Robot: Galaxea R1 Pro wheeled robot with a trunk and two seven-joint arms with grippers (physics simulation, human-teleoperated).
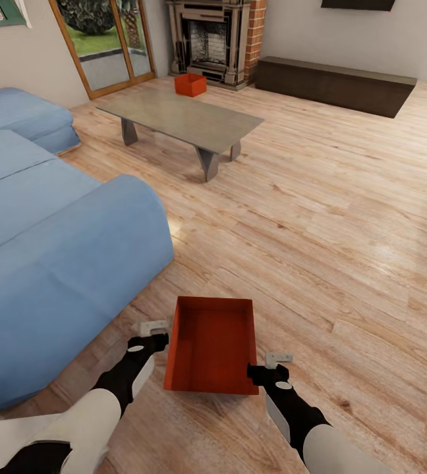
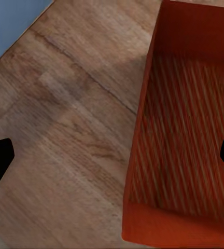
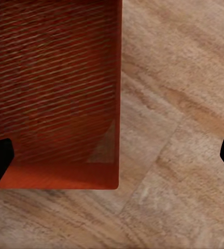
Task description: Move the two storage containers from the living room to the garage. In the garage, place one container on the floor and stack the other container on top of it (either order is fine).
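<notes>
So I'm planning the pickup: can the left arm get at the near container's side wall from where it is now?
Probably yes. The left gripper hangs open beside the near container, its fingers straddling the left wall in the left wrist view, with bare wood floor below. The sofa sits close but isn't in between.

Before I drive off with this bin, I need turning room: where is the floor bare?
Bare wood floor runs right of the near container, up to the dark bench. Tight on the left: the blue sofa stands beside the bin, with the grey table and second container beyond.
</notes>
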